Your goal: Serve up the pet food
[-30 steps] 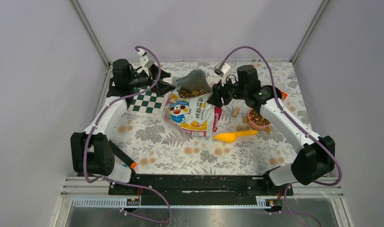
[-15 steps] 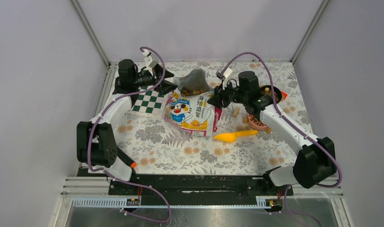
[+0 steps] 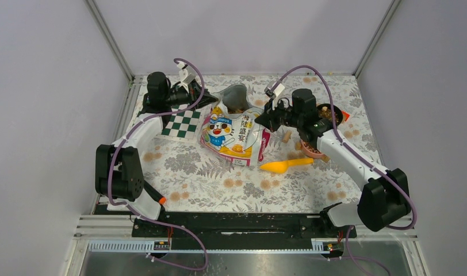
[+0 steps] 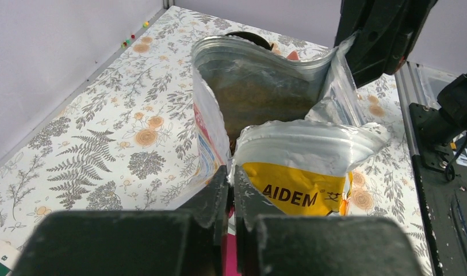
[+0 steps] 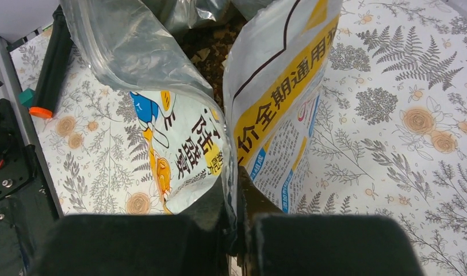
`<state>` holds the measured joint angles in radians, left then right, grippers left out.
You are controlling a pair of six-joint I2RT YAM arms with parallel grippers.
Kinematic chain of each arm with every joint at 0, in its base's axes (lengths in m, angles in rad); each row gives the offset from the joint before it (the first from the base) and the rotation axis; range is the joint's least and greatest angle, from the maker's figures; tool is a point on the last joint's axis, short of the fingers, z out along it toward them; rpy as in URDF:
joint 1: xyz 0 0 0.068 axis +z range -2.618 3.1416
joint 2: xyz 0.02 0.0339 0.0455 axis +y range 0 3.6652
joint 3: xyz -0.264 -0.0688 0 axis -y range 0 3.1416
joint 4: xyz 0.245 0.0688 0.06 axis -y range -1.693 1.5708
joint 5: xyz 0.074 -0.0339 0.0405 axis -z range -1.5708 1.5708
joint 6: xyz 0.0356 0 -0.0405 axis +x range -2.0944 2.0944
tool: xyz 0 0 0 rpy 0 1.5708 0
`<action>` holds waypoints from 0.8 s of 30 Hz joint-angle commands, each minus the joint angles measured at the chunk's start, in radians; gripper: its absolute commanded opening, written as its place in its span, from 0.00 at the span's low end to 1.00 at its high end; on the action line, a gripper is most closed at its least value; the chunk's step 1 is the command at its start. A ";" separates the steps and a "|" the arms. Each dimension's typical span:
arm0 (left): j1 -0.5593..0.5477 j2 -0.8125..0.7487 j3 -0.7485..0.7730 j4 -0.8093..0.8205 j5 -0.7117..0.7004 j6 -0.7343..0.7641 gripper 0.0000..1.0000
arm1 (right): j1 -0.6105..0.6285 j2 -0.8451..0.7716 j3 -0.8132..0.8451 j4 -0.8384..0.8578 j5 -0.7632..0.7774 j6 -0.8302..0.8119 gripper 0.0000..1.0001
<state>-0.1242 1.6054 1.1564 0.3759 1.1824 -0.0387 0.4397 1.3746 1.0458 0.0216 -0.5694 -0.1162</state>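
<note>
The left gripper (image 3: 210, 104) is clenched on the left edge of the glossy, mostly white pet food bag (image 3: 230, 135). In the left wrist view its dark fingers (image 4: 203, 198) pinch the foil rim with no gap between them. Beside that arm lies a green checkered mat (image 3: 182, 122). The bag rests on the floral table (image 3: 219, 184), its mouth gaping between the two arms, and brown kibble (image 3: 238, 108) shows inside the silver lining. On the bag's right edge the right gripper (image 3: 259, 119) is likewise clamped. Its fingers (image 5: 211, 202) squeeze the printed side seam flat in the right wrist view. Right of the bag lie tan cork-like pieces (image 3: 287, 136) and a yellow scoop (image 3: 286, 165). A pink bowl (image 3: 312, 152) there, partly hidden under the right arm, also holds kibble.
</note>
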 commanded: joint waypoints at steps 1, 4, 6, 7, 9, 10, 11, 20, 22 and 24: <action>0.004 -0.060 0.000 0.073 -0.040 0.064 0.00 | 0.003 -0.098 0.034 0.077 0.047 -0.040 0.00; 0.019 -0.119 -0.017 0.004 -0.118 0.128 0.00 | -0.003 -0.144 0.063 0.036 0.131 -0.078 0.00; 0.029 -0.178 -0.020 -0.110 -0.176 0.226 0.00 | -0.017 -0.184 0.084 0.019 0.170 -0.100 0.00; 0.033 -0.209 -0.023 -0.160 -0.213 0.275 0.00 | -0.026 -0.196 0.096 0.009 0.175 -0.109 0.00; 0.037 -0.265 -0.033 -0.242 -0.283 0.354 0.00 | -0.051 -0.214 0.119 -0.009 0.176 -0.126 0.00; 0.040 -0.294 -0.039 -0.271 -0.311 0.388 0.00 | -0.064 -0.220 0.130 -0.013 0.169 -0.134 0.00; 0.043 -0.321 -0.048 -0.291 -0.334 0.414 0.00 | -0.077 -0.223 0.137 -0.013 0.161 -0.137 0.00; 0.046 -0.450 -0.077 -0.364 -0.495 0.548 0.00 | -0.136 -0.218 0.139 0.075 0.114 -0.218 0.00; 0.045 -0.477 -0.098 -0.370 -0.534 0.566 0.00 | -0.137 -0.223 0.122 0.095 0.139 -0.259 0.00; 0.045 -0.513 -0.137 -0.346 -0.570 0.575 0.00 | -0.139 -0.233 0.085 0.116 0.151 -0.295 0.00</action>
<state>-0.1192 1.2198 1.0340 -0.1207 0.8146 0.4397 0.3561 1.2476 1.0889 -0.1375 -0.5358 -0.2920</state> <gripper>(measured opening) 0.013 0.022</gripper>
